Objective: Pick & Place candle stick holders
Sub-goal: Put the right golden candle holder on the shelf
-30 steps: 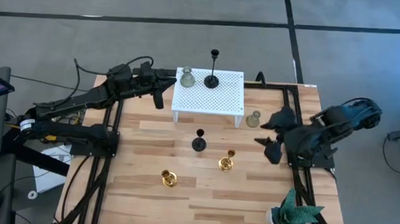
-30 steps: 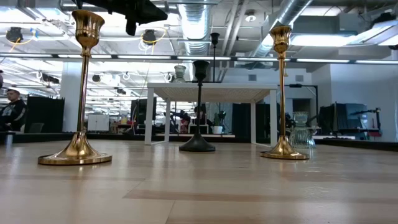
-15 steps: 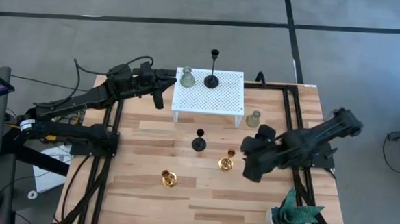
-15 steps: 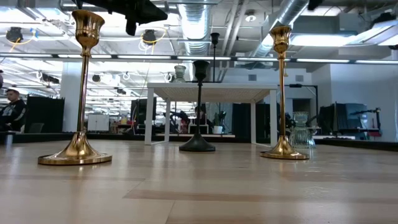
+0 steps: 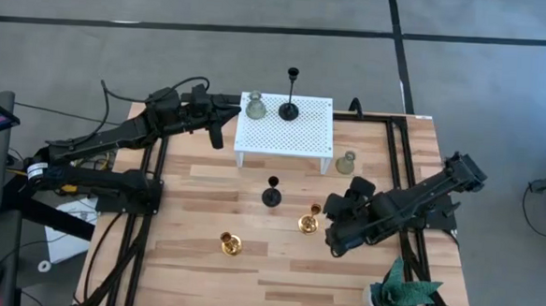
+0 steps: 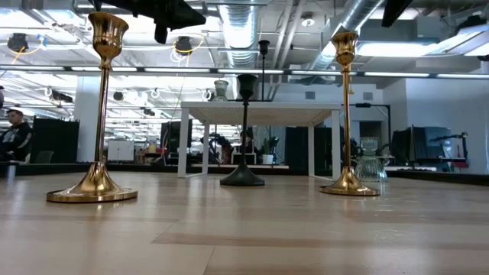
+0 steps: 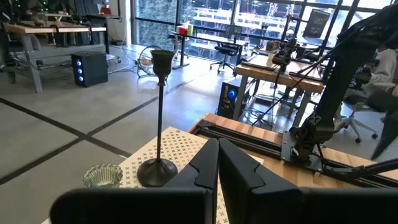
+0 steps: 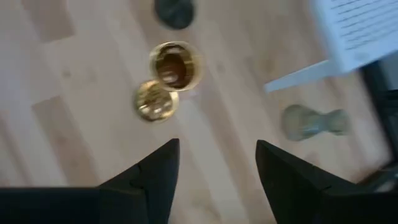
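Observation:
Two holders stand on the white perforated stand [image 5: 298, 126]: a pale green glass one [image 5: 255, 106] and a black one [image 5: 289, 110]. On the table stand a black holder [image 5: 272, 195], two gold holders [image 5: 309, 222] [image 5: 231, 244] and a green glass one [image 5: 346, 162], each on its round base. My right gripper [image 5: 330, 224] is open and empty, hovering just right of the nearer-right gold holder [image 8: 165, 81]. My left gripper [image 5: 217, 134] is shut and empty at the stand's left end.
A leafy green plant in a white pot [image 5: 401, 293] stands at the near right corner. The black frame rails [image 5: 399, 150] run along the table's sides. In the low view the gold holders [image 6: 98, 114] [image 6: 345, 114] stand nearest the camera, and a person sits far off in the room.
My right gripper has come down and shifted slightly toward the left and the near side. It has come to just right of the gold holder. No holder has moved.

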